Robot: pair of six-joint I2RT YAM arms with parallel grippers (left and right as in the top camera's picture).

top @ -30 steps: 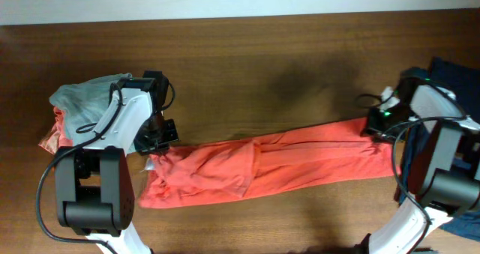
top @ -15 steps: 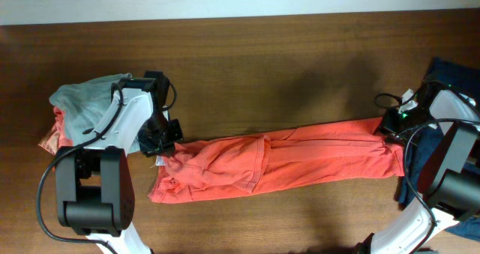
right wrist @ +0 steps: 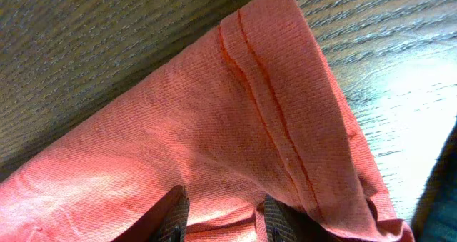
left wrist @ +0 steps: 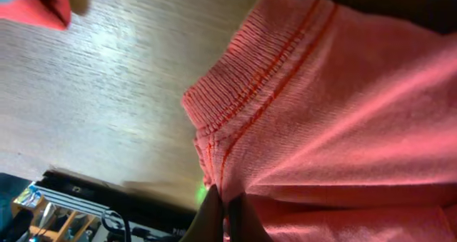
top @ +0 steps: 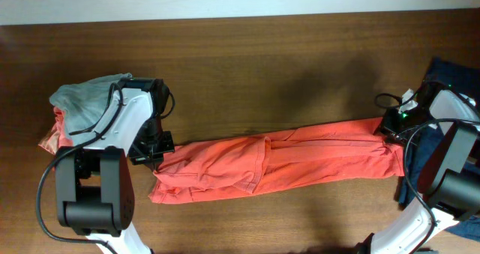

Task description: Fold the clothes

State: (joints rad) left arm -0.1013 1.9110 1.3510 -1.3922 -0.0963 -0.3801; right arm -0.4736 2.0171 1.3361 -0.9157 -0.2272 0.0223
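A coral-red T-shirt [top: 277,164] lies stretched in a long band across the front of the table, with loose folds near its left end. My left gripper [top: 155,150] is at its left end, shut on the ribbed, stitched edge [left wrist: 227,213] of the shirt [left wrist: 343,113]. My right gripper [top: 390,127] is at its right end. Its fingers [right wrist: 225,217] stand a little apart with a fold of the hemmed shirt [right wrist: 214,128] loose between them. No white lettering shows.
A pale grey-blue shirt [top: 86,97] lies bunched on more coral-red cloth [top: 54,130] at the far left, behind my left arm. A dark navy garment [top: 454,74] lies at the right edge, partly under my right arm. The brown wooden table [top: 262,59] runs back to a white wall.
My right gripper pulled the shirt's right end further right, sliding the whole shirt along. My left gripper then moved down and slightly left with the left end.
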